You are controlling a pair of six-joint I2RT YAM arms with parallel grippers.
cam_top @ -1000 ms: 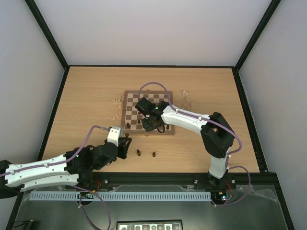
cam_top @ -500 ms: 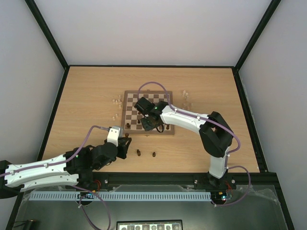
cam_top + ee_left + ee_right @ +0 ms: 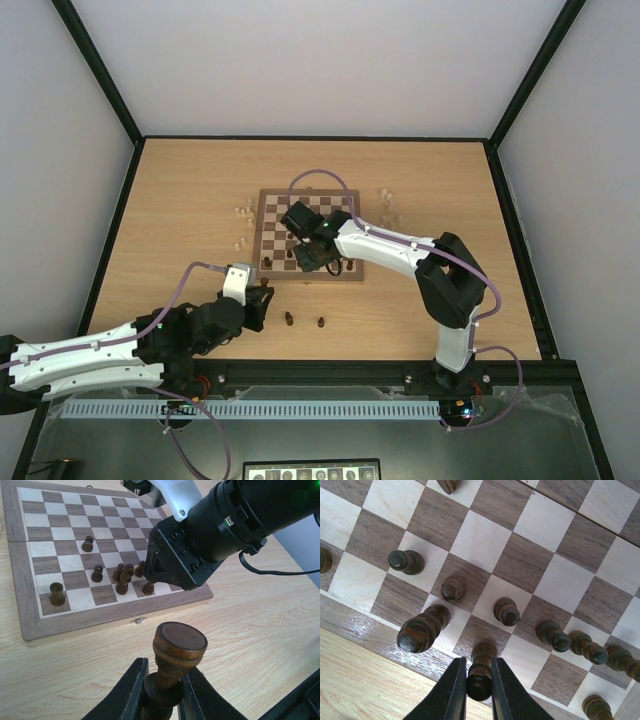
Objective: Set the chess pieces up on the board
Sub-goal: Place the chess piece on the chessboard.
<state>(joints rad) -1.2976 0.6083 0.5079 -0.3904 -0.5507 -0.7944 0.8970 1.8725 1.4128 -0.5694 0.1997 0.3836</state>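
The left claw (image 3: 162, 680) grips a dark chess piece (image 3: 180, 642) off the board (image 3: 283, 225), near the table's (image 3: 200, 190) near edge, lower part hidden between the fingers; the right claw (image 3: 479, 672) clamps a second dark piece (image 3: 482, 652) at the board's near edge, base unseen.

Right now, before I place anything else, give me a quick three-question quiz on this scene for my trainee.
1. True or false: the left gripper is empty.
2. The right gripper is shut on a dark piece. Where is that piece? A) off the board B) in the board's edge row, beside its border C) in the board's middle
3. How many dark pieces stand loose on the tabletop just off the board's near edge?

Key
1. False: it is shut on a dark flat-topped piece.
2. B.
3. Two.
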